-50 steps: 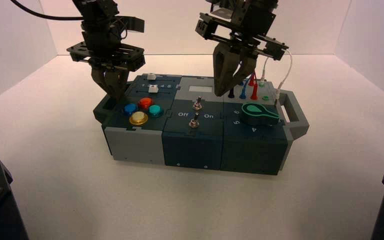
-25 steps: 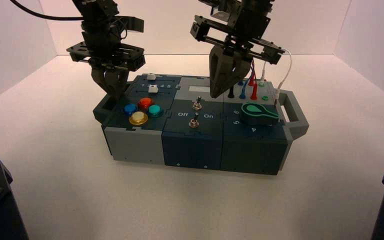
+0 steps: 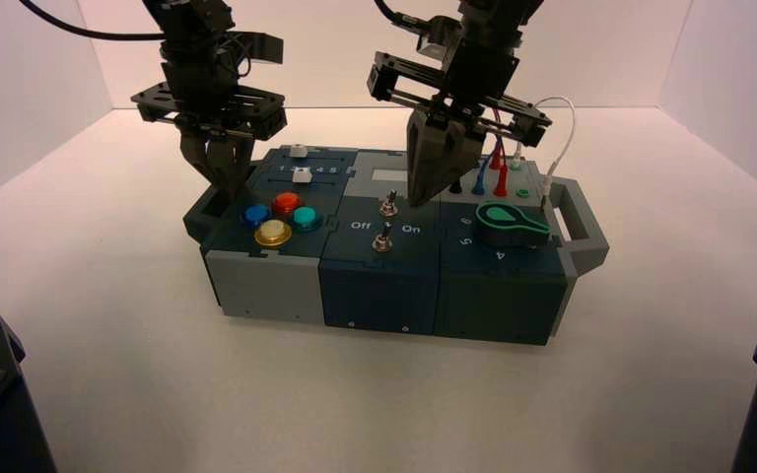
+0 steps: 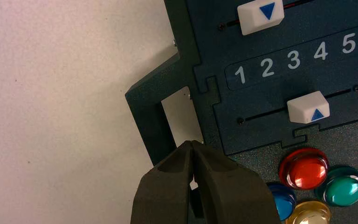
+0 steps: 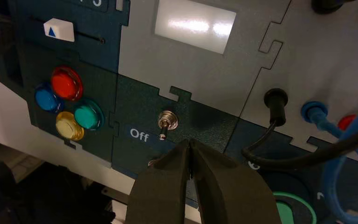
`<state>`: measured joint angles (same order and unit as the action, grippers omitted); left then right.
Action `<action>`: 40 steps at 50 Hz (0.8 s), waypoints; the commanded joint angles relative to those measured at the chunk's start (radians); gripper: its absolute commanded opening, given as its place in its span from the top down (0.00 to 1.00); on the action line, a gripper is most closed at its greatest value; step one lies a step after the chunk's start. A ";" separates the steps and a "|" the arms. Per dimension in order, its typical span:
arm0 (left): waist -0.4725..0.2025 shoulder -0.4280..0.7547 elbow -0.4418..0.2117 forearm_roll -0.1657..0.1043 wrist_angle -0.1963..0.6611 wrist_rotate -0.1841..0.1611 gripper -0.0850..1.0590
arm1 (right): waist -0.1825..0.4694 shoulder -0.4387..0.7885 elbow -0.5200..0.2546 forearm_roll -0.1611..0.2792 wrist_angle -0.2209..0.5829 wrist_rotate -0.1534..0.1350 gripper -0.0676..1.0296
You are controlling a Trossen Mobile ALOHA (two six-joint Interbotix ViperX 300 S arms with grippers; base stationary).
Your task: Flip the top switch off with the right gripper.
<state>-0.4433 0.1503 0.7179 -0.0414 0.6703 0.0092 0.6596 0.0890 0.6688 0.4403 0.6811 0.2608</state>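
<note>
The top switch [image 3: 389,205] is a small silver toggle on the box's dark middle panel, just below the light-grey display plate [image 3: 386,175]. In the right wrist view the top switch [image 5: 166,122] stands beside the word "Off". My right gripper [image 3: 418,199] is shut, its pointed tip hanging just to the right of this switch and slightly above it, not touching. The same tip [image 5: 189,142] shows close to the lever in the right wrist view. A second toggle [image 3: 382,239] sits nearer the front. My left gripper [image 3: 227,187] is shut, parked over the box's left end.
Red, blue, teal and yellow buttons [image 3: 279,218] sit left of the switches. Two white sliders [image 4: 307,107] lie behind them. A green knob [image 3: 511,223] and plugged wires [image 3: 498,168] stand right of my right gripper. The box has a handle [image 3: 582,222] at its right end.
My right gripper has moved left and down, from above the wire jacks to just beside the top switch. The left arm has not moved.
</note>
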 commanded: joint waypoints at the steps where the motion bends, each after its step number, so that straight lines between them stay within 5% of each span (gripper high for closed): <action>1: -0.006 0.009 -0.002 -0.003 -0.011 -0.002 0.95 | 0.009 -0.011 -0.025 0.000 -0.011 0.020 0.96; 20: -0.006 0.009 0.000 -0.003 -0.011 -0.003 0.95 | 0.028 0.011 -0.026 0.003 -0.018 0.055 0.96; 40: -0.006 0.008 0.002 -0.003 -0.011 -0.003 0.95 | 0.037 0.026 -0.051 0.000 -0.002 0.061 0.96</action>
<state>-0.4433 0.1503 0.7179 -0.0414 0.6703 0.0061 0.6903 0.1289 0.6473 0.4372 0.6750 0.3145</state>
